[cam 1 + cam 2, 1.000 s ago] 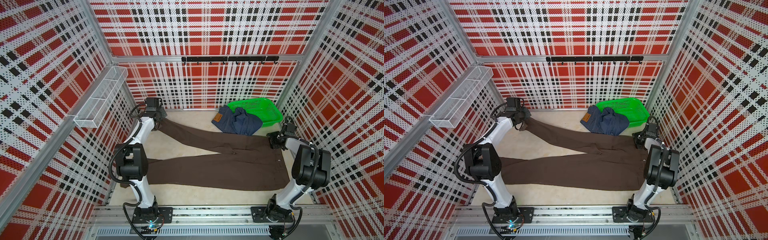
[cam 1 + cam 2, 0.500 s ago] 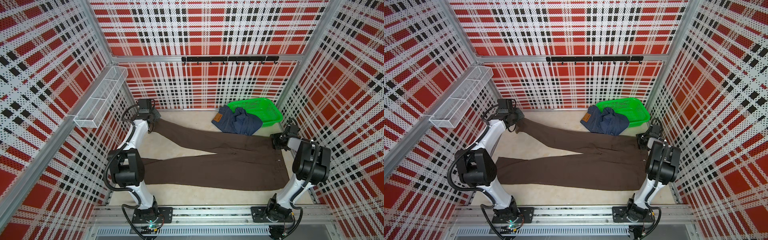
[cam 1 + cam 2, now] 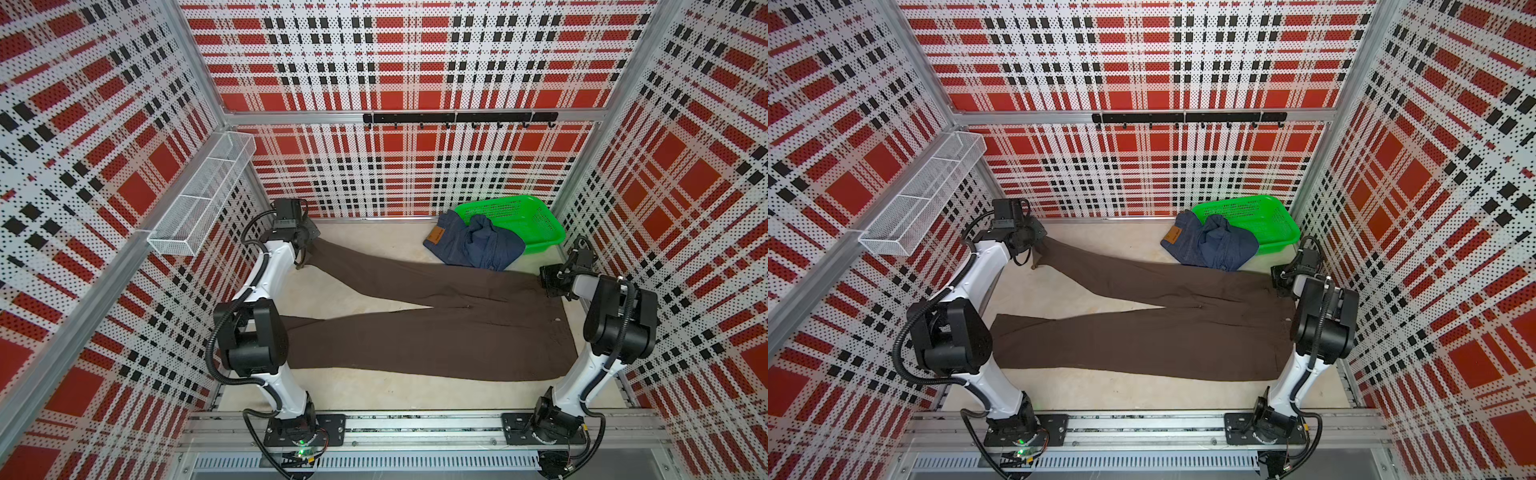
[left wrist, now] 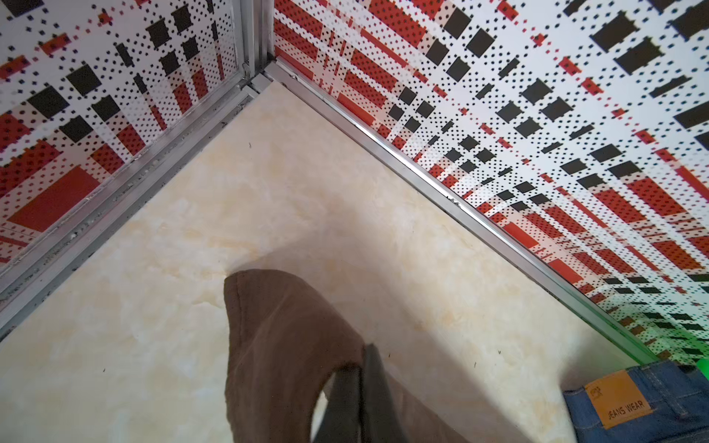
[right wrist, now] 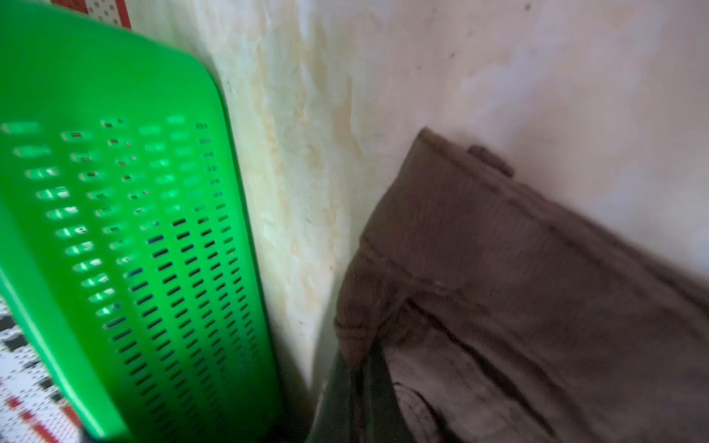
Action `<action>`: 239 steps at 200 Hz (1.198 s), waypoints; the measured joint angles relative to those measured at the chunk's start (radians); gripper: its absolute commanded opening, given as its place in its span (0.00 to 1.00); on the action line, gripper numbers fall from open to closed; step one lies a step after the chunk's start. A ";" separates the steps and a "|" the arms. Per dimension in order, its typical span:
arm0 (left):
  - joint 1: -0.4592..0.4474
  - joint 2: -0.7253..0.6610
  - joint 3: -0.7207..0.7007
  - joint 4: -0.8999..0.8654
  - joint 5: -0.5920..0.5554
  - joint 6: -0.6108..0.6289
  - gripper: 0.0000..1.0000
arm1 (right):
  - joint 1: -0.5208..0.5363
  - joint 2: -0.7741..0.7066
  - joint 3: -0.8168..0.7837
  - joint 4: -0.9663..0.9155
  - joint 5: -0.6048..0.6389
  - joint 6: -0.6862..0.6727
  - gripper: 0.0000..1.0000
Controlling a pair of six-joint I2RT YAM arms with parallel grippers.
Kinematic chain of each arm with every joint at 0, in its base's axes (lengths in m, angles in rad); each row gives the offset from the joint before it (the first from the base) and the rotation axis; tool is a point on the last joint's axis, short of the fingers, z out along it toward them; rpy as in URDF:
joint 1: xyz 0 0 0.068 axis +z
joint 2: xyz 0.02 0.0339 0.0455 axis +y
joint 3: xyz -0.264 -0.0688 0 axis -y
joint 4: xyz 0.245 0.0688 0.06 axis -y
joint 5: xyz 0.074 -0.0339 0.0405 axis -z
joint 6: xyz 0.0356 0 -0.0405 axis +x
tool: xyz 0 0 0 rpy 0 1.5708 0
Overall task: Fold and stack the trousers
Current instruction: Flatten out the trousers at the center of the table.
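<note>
- Since a second ago the left gripper [image 3: 308, 243] has drawn its cloth slightly further toward the back left corner, and the right gripper [image 3: 547, 284] has gone from parted to clamped.
- Brown trousers [image 3: 436, 332]: spread across the table top [image 3: 374, 390], waist at the robot's right, legs splayed in a V toward the left. Near leg lies flat, its end hidden behind the left arm [image 3: 249, 336].
- Left gripper: closed on the far leg's hem [image 4: 284, 337], which is raised off the surface and droops beside a dark finger [image 4: 378, 391] in the left wrist view.
- Right gripper: closed on the far corner of the waistband [image 5: 460, 199]; the right wrist view is blurred, but shows that corner bunched at the jaws.
- Jeans [image 3: 478, 245]: crumpled, partly in the green basket [image 3: 536, 216], partly spilled over its rim onto the table, tan patch up, just beside the brown far leg.
- Basket: back right corner.
- Wire shelf [image 3: 199, 203]: on the left wall.
- Hook rail [image 3: 457, 117]: on the back wall.
</note>
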 measured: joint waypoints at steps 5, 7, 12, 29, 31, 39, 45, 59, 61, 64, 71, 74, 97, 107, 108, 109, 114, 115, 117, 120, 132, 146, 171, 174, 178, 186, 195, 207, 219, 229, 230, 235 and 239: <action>0.004 -0.007 -0.005 0.000 0.000 0.000 0.00 | -0.002 -0.010 -0.008 -0.001 0.000 -0.002 0.00; 0.005 -0.010 -0.008 0.000 0.000 0.000 0.00 | -0.002 -0.013 -0.010 -0.002 0.000 -0.003 0.00; 0.010 -0.018 -0.014 0.000 0.001 0.000 0.00 | -0.004 -0.029 -0.020 -0.005 0.000 -0.004 0.00; 0.031 -0.055 -0.045 -0.001 0.000 0.001 0.00 | -0.016 -0.103 -0.063 -0.021 0.000 -0.014 0.00; 0.036 -0.064 -0.051 0.000 0.002 0.001 0.00 | -0.020 -0.116 -0.071 -0.023 0.000 -0.015 0.00; 0.054 -0.090 -0.076 0.000 0.005 0.001 0.00 | -0.031 -0.166 -0.098 -0.034 -0.001 -0.023 0.00; 0.069 -0.116 -0.100 0.000 0.006 0.001 0.00 | -0.039 -0.207 -0.119 -0.044 -0.004 -0.028 0.00; 0.117 -0.188 -0.169 -0.003 0.021 0.003 0.00 | -0.059 -0.317 -0.179 -0.074 -0.012 -0.044 0.00; 0.124 -0.198 -0.179 -0.004 0.021 0.003 0.00 | -0.061 -0.333 -0.188 -0.079 -0.013 -0.048 0.00; 0.135 -0.214 -0.193 -0.009 0.024 0.004 0.00 | -0.063 -0.366 -0.204 -0.092 -0.015 -0.052 0.00; 0.162 -0.253 -0.227 -0.016 0.032 0.007 0.00 | -0.067 -0.428 -0.234 -0.116 -0.021 -0.063 0.00; 0.173 -0.267 -0.241 -0.017 0.038 0.009 0.00 | -0.068 -0.450 -0.246 -0.125 -0.024 -0.065 0.00; 0.264 -0.393 -0.344 -0.047 0.056 0.027 0.00 | -0.068 -0.657 -0.336 -0.230 -0.039 -0.099 0.00; 0.292 -0.435 -0.370 -0.062 0.059 0.037 0.00 | -0.068 -0.745 -0.365 -0.285 -0.033 -0.106 0.00; 0.295 -0.441 -0.373 -0.065 0.059 0.039 0.00 | -0.068 -0.756 -0.367 -0.291 -0.032 -0.108 0.00; 0.297 -0.444 -0.374 -0.066 0.059 0.040 0.00 | -0.068 -0.763 -0.369 -0.295 -0.032 -0.110 0.00; 0.307 -0.461 -0.381 -0.074 0.060 0.044 0.00 | -0.068 -0.800 -0.374 -0.322 -0.024 -0.112 0.00; 0.309 -0.466 -0.383 -0.076 0.060 0.046 0.00 | -0.068 -0.809 -0.375 -0.328 -0.022 -0.111 0.00; 0.312 -0.472 -0.384 -0.079 0.059 0.047 0.00 | -0.068 -0.819 -0.375 -0.335 -0.019 -0.113 0.00; 0.315 -0.478 -0.385 -0.082 0.060 0.050 0.00 | -0.068 -0.835 -0.374 -0.348 -0.014 -0.114 0.00; 0.319 -0.485 -0.378 -0.088 0.063 0.059 0.00 | -0.068 -0.864 -0.360 -0.380 0.001 -0.116 0.00; 0.303 -0.454 -0.353 -0.091 0.066 0.068 0.00 | -0.068 -0.832 -0.331 -0.381 0.005 -0.113 0.00; 0.212 -0.311 -0.258 -0.083 0.037 0.073 0.00 | -0.068 -0.672 -0.281 -0.339 0.015 -0.094 0.00; 0.200 -0.290 -0.247 -0.082 0.030 0.073 0.00 | -0.068 -0.645 -0.275 -0.334 0.021 -0.091 0.00; 0.183 -0.259 -0.229 -0.079 0.025 0.073 0.00 | -0.068 -0.612 -0.269 -0.326 0.027 -0.087 0.00; 0.151 -0.202 -0.197 -0.076 0.011 0.074 0.00 | -0.068 -0.556 -0.254 -0.312 0.040 -0.080 0.00; 0.118 -0.132 -0.156 -0.071 -0.002 0.073 0.00 | -0.068 -0.502 -0.234 -0.304 0.055 -0.073 0.00; 0.085 -0.043 -0.106 -0.069 -0.023 0.071 0.00 | -0.063 -0.428 -0.192 -0.294 0.077 -0.068 0.00; 0.057 0.047 -0.048 -0.075 -0.045 0.068 0.00 | -0.055 -0.360 -0.139 -0.281 0.098 -0.064 0.00; 0.039 0.109 0.000 -0.081 -0.061 0.067 0.00 | -0.048 -0.312 -0.098 -0.265 0.109 -0.060 0.00; 0.037 0.114 0.004 -0.082 -0.062 0.067 0.00 | -0.047 -0.308 -0.095 -0.264 0.110 -0.060 0.00; 0.029 0.148 0.032 -0.089 -0.071 0.067 0.00 | -0.045 -0.285 -0.077 -0.257 0.116 -0.058 0.00; 0.023 0.173 0.054 -0.089 -0.077 0.067 0.00 | -0.042 -0.267 -0.064 -0.249 0.120 -0.057 0.00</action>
